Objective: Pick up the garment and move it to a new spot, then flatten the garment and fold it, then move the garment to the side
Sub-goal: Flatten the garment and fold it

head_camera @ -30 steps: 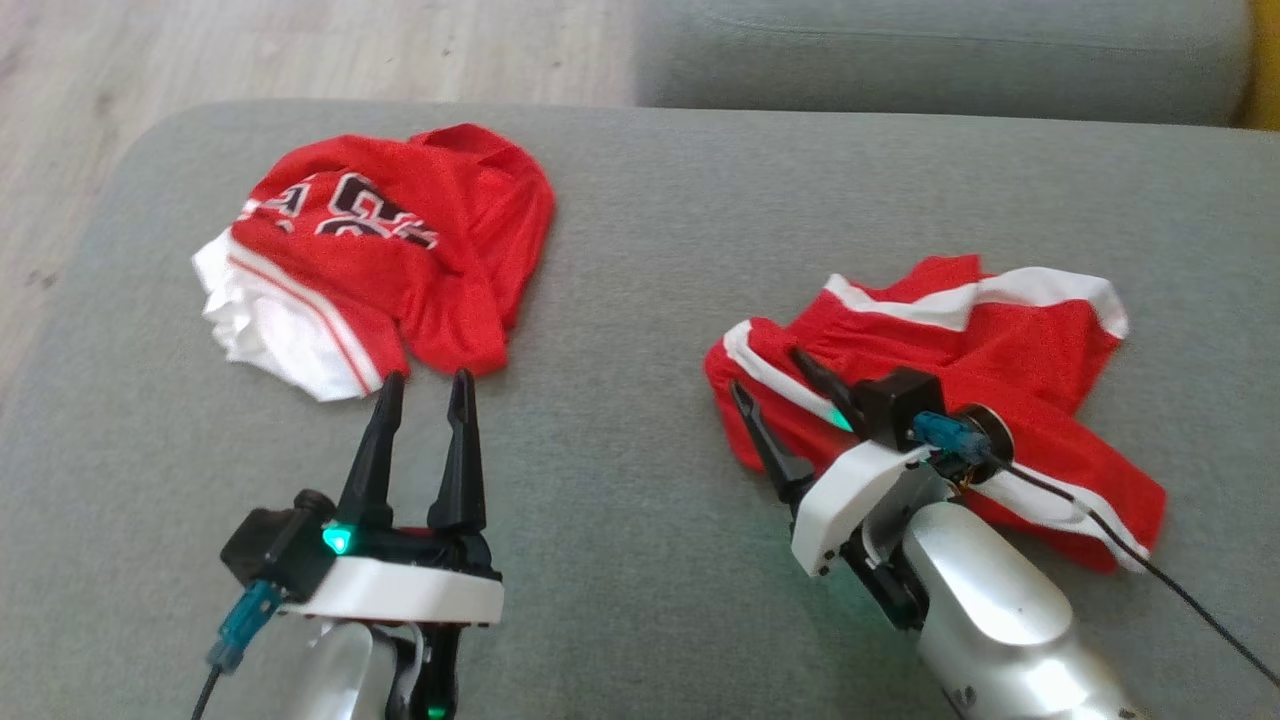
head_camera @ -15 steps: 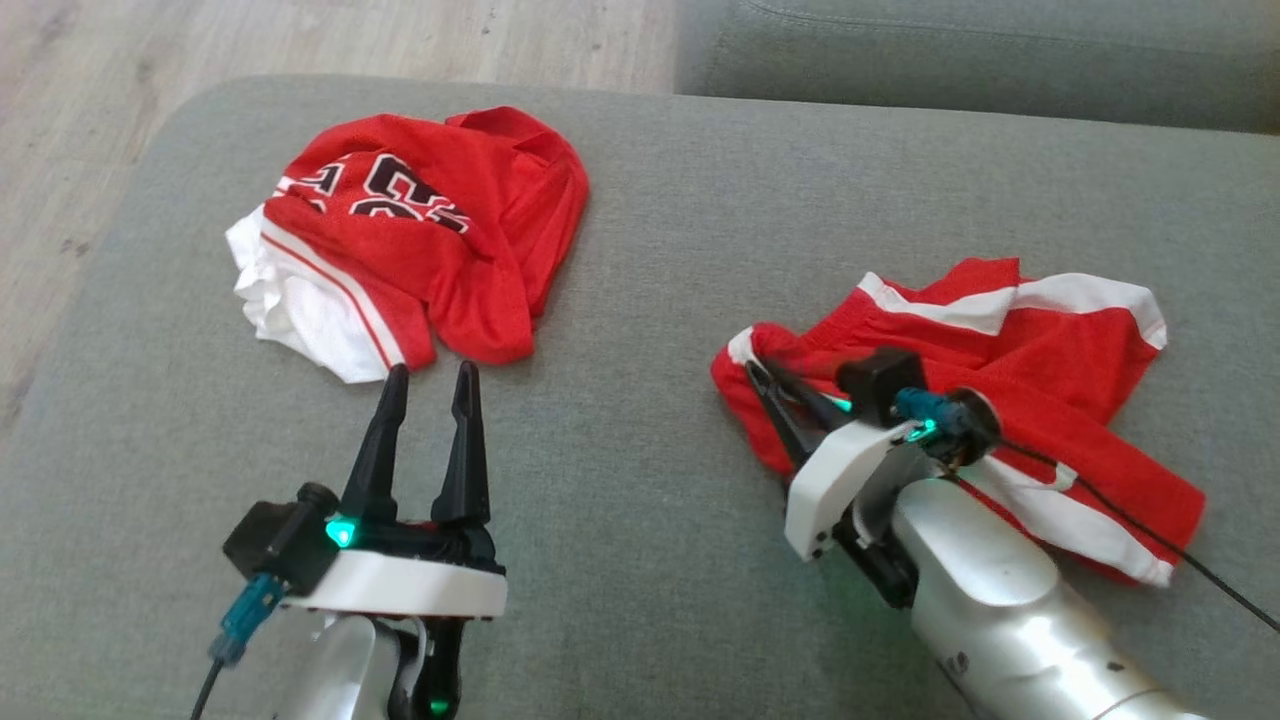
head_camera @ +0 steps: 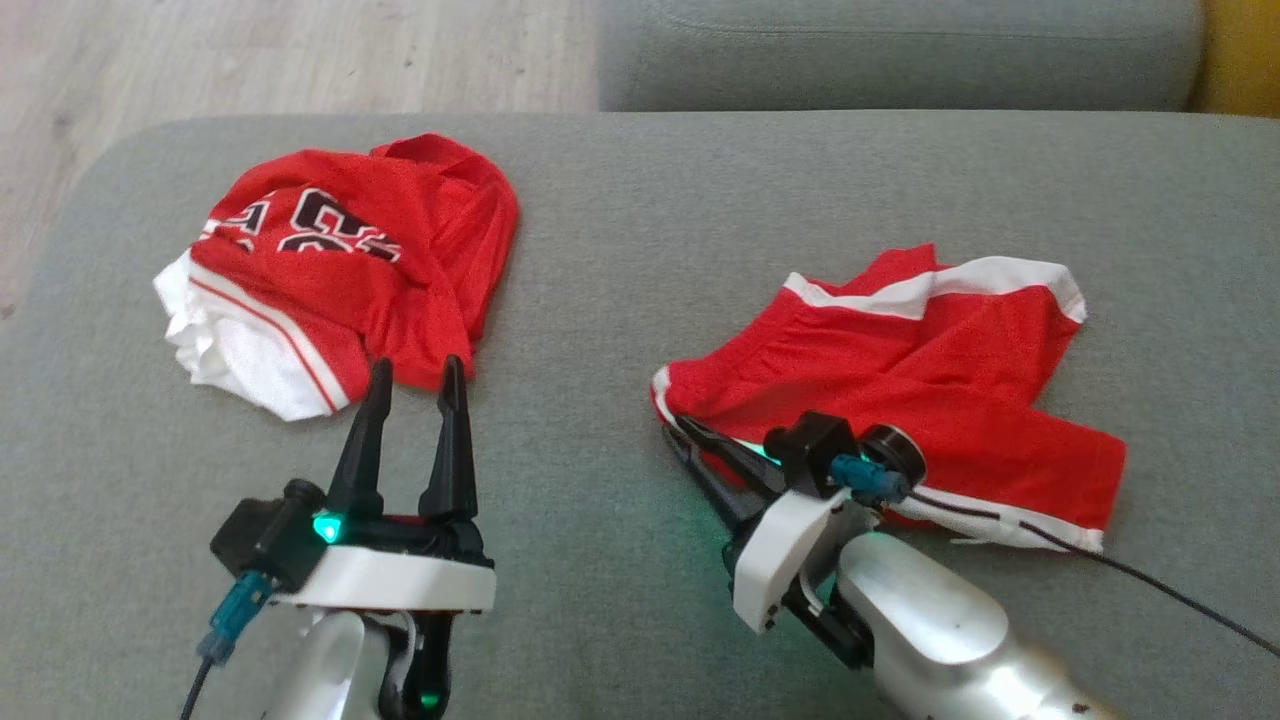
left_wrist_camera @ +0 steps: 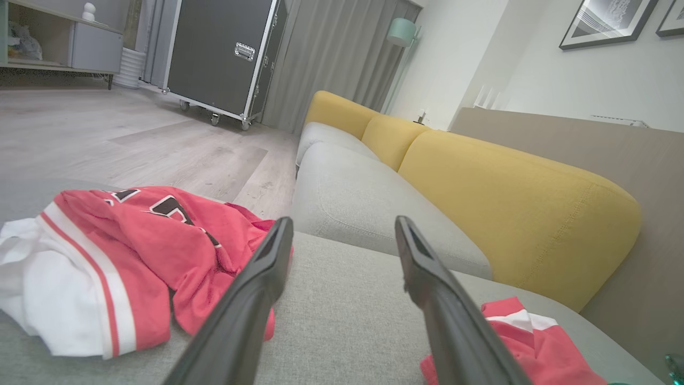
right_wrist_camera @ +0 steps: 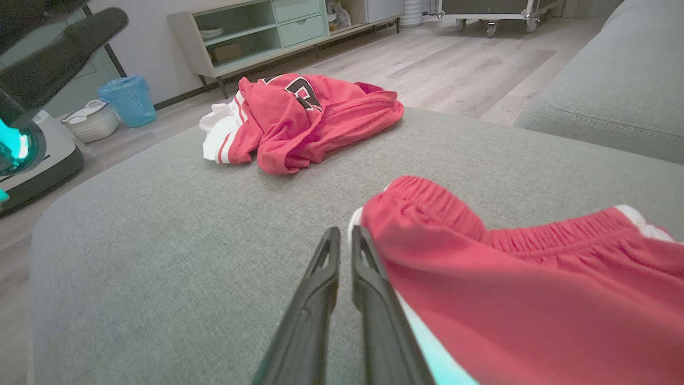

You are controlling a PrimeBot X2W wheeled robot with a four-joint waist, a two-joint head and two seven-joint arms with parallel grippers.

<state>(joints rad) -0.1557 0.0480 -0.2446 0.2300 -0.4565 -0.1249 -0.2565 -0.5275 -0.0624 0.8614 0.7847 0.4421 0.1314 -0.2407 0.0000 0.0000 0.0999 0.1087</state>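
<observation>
At the shorts (head_camera: 900,370) edge, right gripper (head_camera: 675,432) fingers, earlier spread, sit nearly together.
Right wrist view shows their thin gap; left gripper (head_camera: 416,365) stays spread.

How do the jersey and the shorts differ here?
The jersey carries dark lettering and lies bunched up; the shorts are unlettered, white-trimmed and spread flatter. The open left gripper points at the jersey; the right gripper, closed, is at the shorts' edge. Both are red and white, on the grey cushion.
</observation>
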